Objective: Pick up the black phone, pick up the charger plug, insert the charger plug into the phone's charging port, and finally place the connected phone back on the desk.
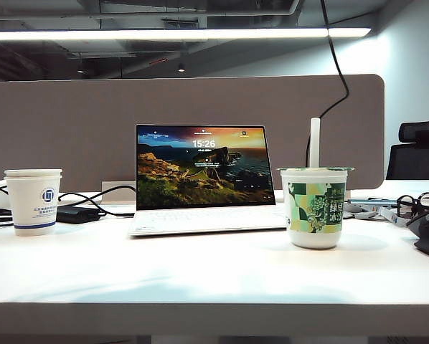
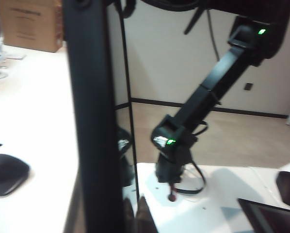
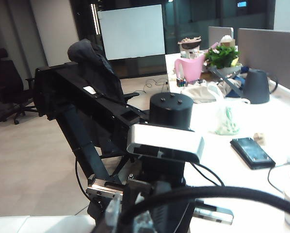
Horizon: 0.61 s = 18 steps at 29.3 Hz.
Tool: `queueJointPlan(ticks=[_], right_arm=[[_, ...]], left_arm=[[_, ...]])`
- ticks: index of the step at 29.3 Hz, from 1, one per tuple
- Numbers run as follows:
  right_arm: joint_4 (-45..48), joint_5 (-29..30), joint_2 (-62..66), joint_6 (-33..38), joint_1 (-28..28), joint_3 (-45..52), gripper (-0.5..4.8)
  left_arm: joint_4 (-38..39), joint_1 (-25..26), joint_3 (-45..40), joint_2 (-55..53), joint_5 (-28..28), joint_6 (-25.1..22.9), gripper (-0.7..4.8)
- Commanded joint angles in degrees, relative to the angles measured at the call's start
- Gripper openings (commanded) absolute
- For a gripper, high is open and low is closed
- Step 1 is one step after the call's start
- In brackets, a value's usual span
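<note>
Black phone (image 3: 251, 153) flat on the worktop (image 3: 217, 165) at right of the right wrist frame, likely stiff and slick, best pinched across long edges; left gripper and right gripper unseen in the exterior frame, jaws clenched.

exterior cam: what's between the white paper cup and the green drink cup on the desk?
The open laptop sits between the white paper cup and the green drink cup on the desk, seen in the exterior view. Neither gripper shows there.
</note>
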<state>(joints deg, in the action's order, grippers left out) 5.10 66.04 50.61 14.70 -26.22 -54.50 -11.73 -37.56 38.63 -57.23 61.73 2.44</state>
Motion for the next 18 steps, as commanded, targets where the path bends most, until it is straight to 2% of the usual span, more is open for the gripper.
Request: queueJointPlan(ticks=[1,9,18], right_arm=[[3.23,0.5,-0.2,0.02,-0.04,-0.2,-0.05],[4.02,2.75,0.37,0.07,-0.04,-0.2,-0.05],[3.98,2.69,1.31,0.07,-0.04,-0.2,-0.05]], left_arm=[[-2.05,-0.09,0.55,0.35,3.8,0.15,-0.07],[-2.05,-0.09,0.55,0.35,5.51,0.17,-0.07],[-2.03,-0.09,0.55,0.35,6.36,0.17,-0.07]])
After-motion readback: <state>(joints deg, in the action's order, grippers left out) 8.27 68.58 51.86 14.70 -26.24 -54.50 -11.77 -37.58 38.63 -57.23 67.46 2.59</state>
